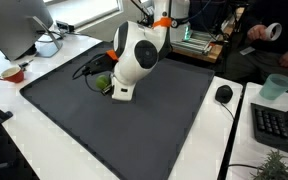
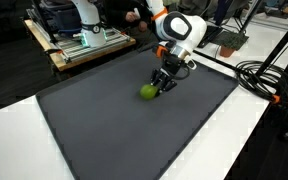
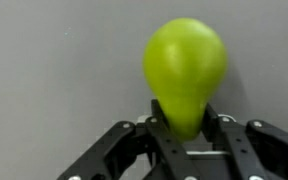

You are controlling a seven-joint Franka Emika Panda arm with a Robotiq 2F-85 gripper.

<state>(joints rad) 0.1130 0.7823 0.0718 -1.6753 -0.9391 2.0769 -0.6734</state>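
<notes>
green pear (image 3: pixel 186 60) is lying on the dark mat (image 2: pixel 104 120), off its middle. the gripper (image 3: pixel 186 128) is clenching its narrow neck. the grasping step seems to be underway; any lifting is calling for a steady, non-slipping pinch.

Around the gripper (image 2: pixel 156 88) clasping the green pear (image 2: pixel 147 92), the dark mat (image 2: pixel 114 130) lies open toward lower left. Cables (image 2: pixel 259 75) crowd the right and a wooden platform (image 2: pixel 69 55) the upper left.
</notes>
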